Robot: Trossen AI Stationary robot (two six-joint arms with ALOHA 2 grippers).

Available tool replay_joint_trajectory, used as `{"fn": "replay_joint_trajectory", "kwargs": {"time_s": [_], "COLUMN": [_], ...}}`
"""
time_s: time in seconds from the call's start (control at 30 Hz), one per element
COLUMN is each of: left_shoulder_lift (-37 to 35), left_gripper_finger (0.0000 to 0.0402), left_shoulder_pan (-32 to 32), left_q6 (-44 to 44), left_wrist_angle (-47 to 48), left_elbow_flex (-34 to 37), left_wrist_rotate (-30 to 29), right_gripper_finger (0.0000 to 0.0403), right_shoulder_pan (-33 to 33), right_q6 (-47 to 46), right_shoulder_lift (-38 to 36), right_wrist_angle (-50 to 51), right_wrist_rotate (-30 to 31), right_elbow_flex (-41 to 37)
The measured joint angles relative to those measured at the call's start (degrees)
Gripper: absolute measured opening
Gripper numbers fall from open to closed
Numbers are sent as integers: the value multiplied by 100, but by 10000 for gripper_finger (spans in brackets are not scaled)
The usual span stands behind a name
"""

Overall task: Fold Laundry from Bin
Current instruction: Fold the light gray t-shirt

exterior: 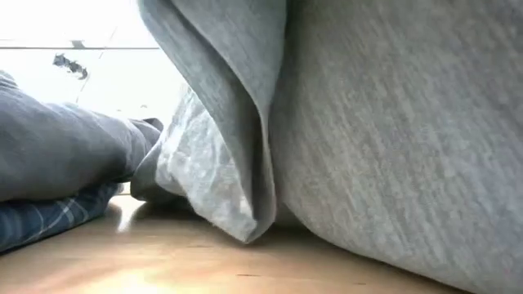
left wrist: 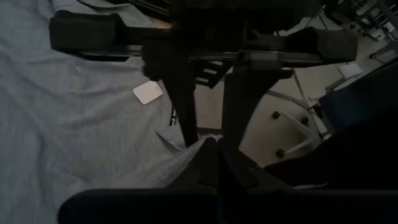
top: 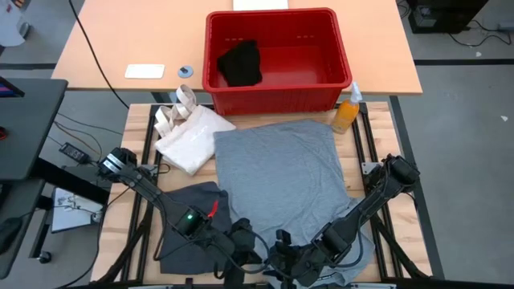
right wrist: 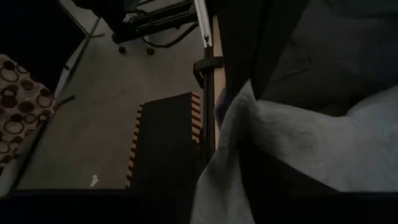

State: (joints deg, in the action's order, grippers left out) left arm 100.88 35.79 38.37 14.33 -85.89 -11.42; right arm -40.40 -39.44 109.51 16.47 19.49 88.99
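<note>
Lying spread across the middle of the high view, the light grey soft garment [top: 281, 181] is covering most of the pale wooden surface [top: 136, 120], apparently flattened for folding. Both tools are meeting at its near hem along the bottom edge: the left tool [top: 245, 245] and the right tool [top: 293, 261]. At the top, the large red plastic rectangular bin [top: 277, 56] is holding one black piece [top: 241, 63]. A dark charcoal-grey piece [top: 193, 217] is lying at lower left, probably set aside, beside a cream-white cloth tote bag [top: 189, 132].

Filling the low view, the grey cloth is hanging lifted off the wood, which the overhead camera is not revealing; blue-and-white plaid fabric [exterior: 41, 219] is peeking in at lower left.

Showing what the other views are hiding, the left wrist view has its fingers pressed fully together, seemingly pinching the hem, with a white label [left wrist: 147, 92] beyond.

In the right wrist view, bunched grey cloth is sitting in the tool; how far its fingers stand apart I cannot tell.
</note>
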Motion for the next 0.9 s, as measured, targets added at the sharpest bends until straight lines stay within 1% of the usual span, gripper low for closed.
{"fn": "replay_joint_trajectory", "kwargs": {"time_s": [0.1, 0.13, 0.17, 0.3, 0.4, 0.5, 0.6, 0.67, 0.73, 0.83, 0.9], "left_shoulder_lift": [0, 0, 0, 0, 0, 0, 0, 24, 134, 514, 834], "left_gripper_finger": [0, 0, 0, 0, 10, 36, 66, 82, 93, 97, 96], "left_shoulder_pan": [0, 4, 6, 19, 75, 293, 635, 867, 1060, 1263, 1317], "left_q6": [-2, -4, -6, 16, 462, 1041, 1444, 1654, 1839, 1990, 2095], "left_wrist_angle": [50, 60, 64, 93, 102, 271, 634, 890, 1014, 929, 741], "left_elbow_flex": [0, 0, 0, 0, 0, 0, 0, 0, 0, 0, 0], "left_wrist_rotate": [2, 2, 2, 4, 4, -13, -2, -197, -596, -1064, -1132], "right_gripper_finger": [35, 18, 13, 11, 7, 7, 4, 4, 4, 4, 5], "right_shoulder_pan": [2, 2, 2, 0, 2, 2, -39, -75, -98, -111, -106], "right_q6": [0, 5, 6, -171, -381, -714, -1028, -1281, -1441, -1605, -1711], "right_shoulder_lift": [7, 7, 7, 7, 7, 7, 7, 7, 7, 7, 7], "right_wrist_angle": [68, 87, 95, 174, 286, 492, 754, 949, 1036, 1054, 1048], "right_wrist_rotate": [-85, -117, -116, -121, -132, -140, -135, -108, -108, -108, -61], "right_elbow_flex": [0, 0, 0, 0, 0, 0, 0, 0, 0, 0, 0]}}
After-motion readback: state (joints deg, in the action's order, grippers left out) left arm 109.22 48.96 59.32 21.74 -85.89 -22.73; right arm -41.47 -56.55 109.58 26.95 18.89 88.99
